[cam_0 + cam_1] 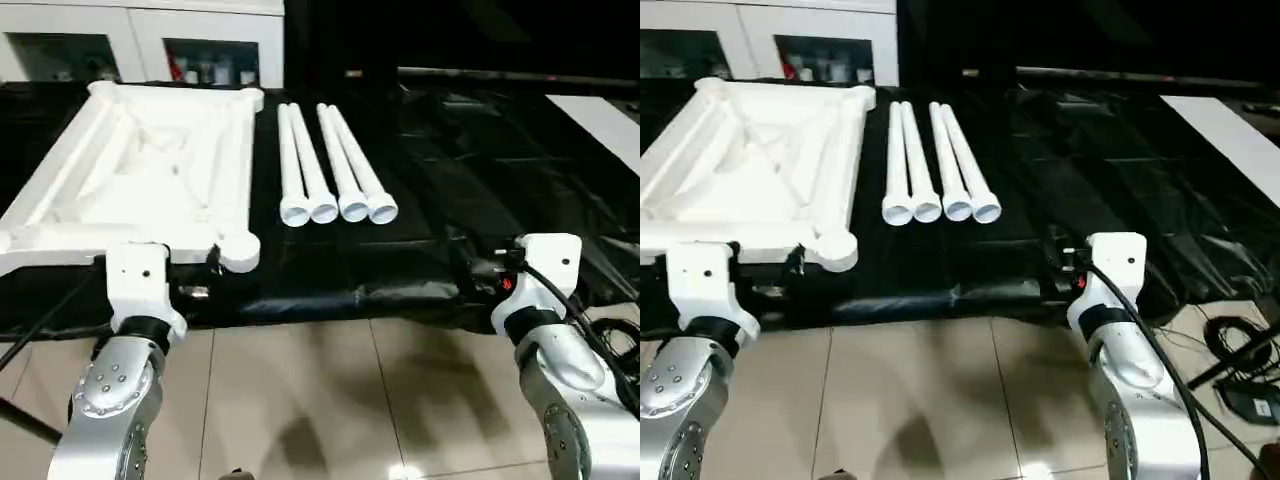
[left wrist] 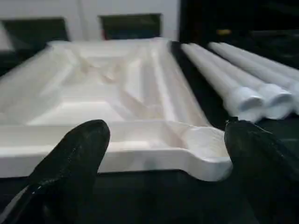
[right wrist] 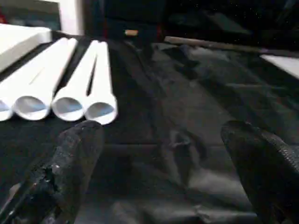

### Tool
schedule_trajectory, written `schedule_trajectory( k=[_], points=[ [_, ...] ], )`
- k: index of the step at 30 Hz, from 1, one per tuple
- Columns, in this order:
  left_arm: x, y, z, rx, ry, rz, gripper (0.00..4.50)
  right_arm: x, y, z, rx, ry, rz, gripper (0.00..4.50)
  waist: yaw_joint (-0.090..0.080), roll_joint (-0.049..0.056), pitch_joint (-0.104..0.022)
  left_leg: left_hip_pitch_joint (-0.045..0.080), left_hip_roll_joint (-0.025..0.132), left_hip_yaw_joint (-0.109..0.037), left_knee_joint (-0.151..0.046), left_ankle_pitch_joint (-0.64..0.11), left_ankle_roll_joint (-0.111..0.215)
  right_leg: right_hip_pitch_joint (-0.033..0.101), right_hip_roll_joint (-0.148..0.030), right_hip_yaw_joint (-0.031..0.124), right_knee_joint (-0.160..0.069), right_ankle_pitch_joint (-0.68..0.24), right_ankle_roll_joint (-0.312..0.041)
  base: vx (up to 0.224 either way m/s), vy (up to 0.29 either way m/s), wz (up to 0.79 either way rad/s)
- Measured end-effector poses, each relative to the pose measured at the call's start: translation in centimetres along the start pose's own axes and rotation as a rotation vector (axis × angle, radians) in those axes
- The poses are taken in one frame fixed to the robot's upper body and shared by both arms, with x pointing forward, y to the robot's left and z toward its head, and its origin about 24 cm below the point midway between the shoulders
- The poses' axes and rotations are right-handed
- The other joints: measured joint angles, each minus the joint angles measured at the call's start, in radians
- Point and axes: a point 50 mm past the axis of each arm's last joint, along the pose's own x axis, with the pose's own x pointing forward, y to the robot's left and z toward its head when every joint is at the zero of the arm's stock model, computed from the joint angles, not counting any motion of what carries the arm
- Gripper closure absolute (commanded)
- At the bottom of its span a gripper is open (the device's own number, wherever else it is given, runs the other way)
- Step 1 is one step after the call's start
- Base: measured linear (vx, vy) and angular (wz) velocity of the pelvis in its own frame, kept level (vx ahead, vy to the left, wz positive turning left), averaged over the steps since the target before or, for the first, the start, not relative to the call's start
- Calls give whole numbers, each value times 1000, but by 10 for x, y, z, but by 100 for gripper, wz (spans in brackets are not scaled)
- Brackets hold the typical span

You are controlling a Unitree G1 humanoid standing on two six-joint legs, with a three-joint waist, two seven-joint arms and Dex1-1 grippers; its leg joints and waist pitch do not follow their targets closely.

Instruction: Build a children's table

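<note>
White plastic legs, four, side by side, long axes running away from the robot, open ends just ahead and inboard of right gripper: wide apart, empty; likely nearer arm. Left gripper: wide apart, empty, facing tabletop corner socket

White tabletop, legs; blk sheet.

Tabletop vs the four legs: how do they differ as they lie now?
1. The tabletop is one wide, flat rectangle; the legs are four narrow tubes.
2. The tabletop lies ribbed underside up with round corner sockets; the legs lie on their sides, open ends toward the robot.
3. The left claw, open, faces the tabletop's near corner; the right claw, open, sits to the right of the legs.

Both are white plastic on the black sheet, unassembled.
</note>
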Motion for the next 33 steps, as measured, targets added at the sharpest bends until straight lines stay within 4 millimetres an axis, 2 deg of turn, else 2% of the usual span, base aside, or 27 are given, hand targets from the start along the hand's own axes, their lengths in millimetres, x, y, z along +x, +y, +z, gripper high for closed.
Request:
schedule_trajectory(
  k=[3, 8, 11, 12, 13, 14, 15, 16, 17, 18, 19, 20, 21, 22, 23, 24, 25, 26, 27, 28, 29, 30, 31, 32, 33],
  points=[
    [3, 3, 0, 30, -30, 47, 6, 0, -1, 5, -27, -67, -24, 0, 0, 6, 0, 0, 0, 0, 0, 0, 0, 1, 0, 0, 0, 1, 0, 0, 0, 0],
    [13, 0, 3, 55, -42, 14, 6, -6, -3, -2, 2, -43, 13, 0, -2, 15, 1, 0, 0, 0, 0, 0, 0, 0, 0, 0, 0, 1, 0, 0, 0, 0],
    [17, -4, 2, 78, -52, -6, 6, -9, -3, -5, 56, -40, 21, 0, 1, 22, 1, -8, 0, -1, 5, 2, 9, 1, -3, 3, -3, 2, 0, 0, 0, 0],
    [19, -6, 2, 79, -57, -14, 6, -9, -4, -5, 51, -44, 16, 0, 7, 28, -1, -14, 0, -11, 19, -4, 19, 1, -3, 3, -3, 2, 1, 0, 0, 0],
    [19, -8, 2, 78, -63, -21, 6, -9, -5, -4, 45, -50, 13, 0, 16, 37, -3, -21, 0, -35, 43, -14, 34, 1, -3, 5, -2, 3, 3, 6, 96, -9],
    [19, -9, 3, 79, -71, -23, 6, -10, -6, -3, 38, -55, 9, 0, 27, 49, -7, -39, 6, -72, 85, -24, 51, 2, -5, 11, -2, 5, 11, 6, 96, -9],
    [19, -9, 3, 83, -76, -23, 6, -10, -6, -4, 33, -53, 10, 0, 36, 55, -10, -52, 13, -95, 102, -24, 51, 2, -9, 17, -3, 6, 17, -1, 144, -12],
    [19, -9, 4, 88, -81, -22, 6, -10, -5, -4, 30, -51, 14, 0, 40, 62, -13, -51, 25, -106, 80, -24, 51, 2, -13, 19, -2, 7, 23, -6, 202, -2],
    [20, -8, 5, 103, -90, -20, 6, -10, -4, -5, 24, -48, 22, 0, 36, 73, -15, -59, 27, -108, 62, -7, 14, 9, -30, 4, -6, 7, 25, -6, 202, -2],
    [21, -8, 6, 110, -96, -14, 6, -11, -2, -7, 21, -42, 34, 0, 22, 78, -16, -58, 8, -116, 57, 2, 16, 17, -42, -16, -14, 4, 7, 35, 232, 41],
    [22, -6, 8, 119, -102, -1, 6, -11, -1, -7, 21, -41, 46, 0, 7, 84, -13, -60, -7, -132, 56, 6, 21, 13, -43, -20, 3, -8, -43, 23, 214, 68],
    [23, -2, 9, 126, -105, 15, 6, -11, 7, -7, 27, -45, 84, 0, 0, 89, -10, -65, -28, -156, 62, 8, 22, 11, -25, -25, 63, -31, -84, 23, 214, 68],
    [24, -1, 10, 129, -107, 25, 6, -11, 10, -6, 29, -50, 96, 0, -1, 90, -9, -70, -47, -168, 63, 12, 25, 12, 0, -24, 87, -37, -82, -39, 174, 62],
    [24, 0, 10, 131, -107, 30, 6, -10, 10, -5, 29, -57, 97, 0, -1, 87, -10, -73, -65, -187, 60, 20, 25, 11, 23, -25, 107, -51, -73, -59, 98, 64],
    [24, 0, 9, 133, -104, 32, 6, -9, 10, -3, 31, -69, 96, 0, -1, 86, -11, -77, -86, -212, 50, 30, 18, 2, 61, -26, 133, -79, -66, -59, 98, 64],
    [24, 0, 8, 133, -103, 31, 6, -8, 10, -1, 35, -75, 89, 0, 0, 87, -10, -79, -104, -232, 38, 45, 18, -4, 80, -25, 148, -94, -66, -92, 40, 67],
    [23, -1, 9, 134, -109, 29, 6, -7, 9, -1, 52, -77, 78, 0, 8, 83, -12, -82, -105, -224, 27, 54, 14, -11, 89, -23, 159, -100, -63, -120, -29, 57],
    [23, -2, 9, 134, -116, 28, 6, -6, 8, -1, 73, -71, 62, 0, 23, 79, -14, -89, -91, -195, 22, 56, 11, -16, 86, -17, 170, -100, -61, -120, -29, 57],
    [23, -3, 9, 131, -119, 27, 6, -6, 7, -3, 77, -57, 52, 0, 46, 73, -18, -99, -85, -168, 20, 56, 11, -16, 76, 0, 170, -100, -62, -131, -102, 43],
    [22, -4, 10, 127, -124, 24, 6, -5, 6, -4, 77, -49, 45, 0, 61, 53, -24, -108, -80, -138, 19, 56, 11, -15, 57, 19, 156, -102, -63, -123, -175, 39],
    [22, -5, 9, 121, -121, 25, 6, -4, 5, -5, 75, -41, 43, 0, 79, 31, -25, -120, -75, -110, 36, 52, 13, -26, 40, 33, 148, -121, -18, -123, -175, 39],
    [19, -6, 4, 118, -104, 22, 6, -4, 5, -8, 76, -24, 42, 0, 98, 29, -21, -124, -64, -108, 75, 9, 25, -29, 40, 31, 148, -115, -26, -90, -193, 19],
    [18, -7, 1, 114, -89, 11, 6, -5, 3, -10, 76, -9, 33, 0, 118, 32, -17, -116, -63, -116, 129, -4, 40, -23, 40, 34, 145, -109, -24, -48, -115, -8],
    [18, -11, 1, 108, -90, -19, 6, -5, -1, -11, 73, -2, 16, 0, 129, 35, -16, -84, -62, -119, 147, -2, 36, -19, 39, 35, 137, -102, -21, -48, -115, -8],
    [19, -14, 3, 113, -101, -41, 6, -5, -2, -11, 66, -3, 9, 0, 131, 37, -16, -53, -58, -118, 127, -5, 33, -23, 38, 34, 132, -102, -20, -56, -55, -6]
  ],
)
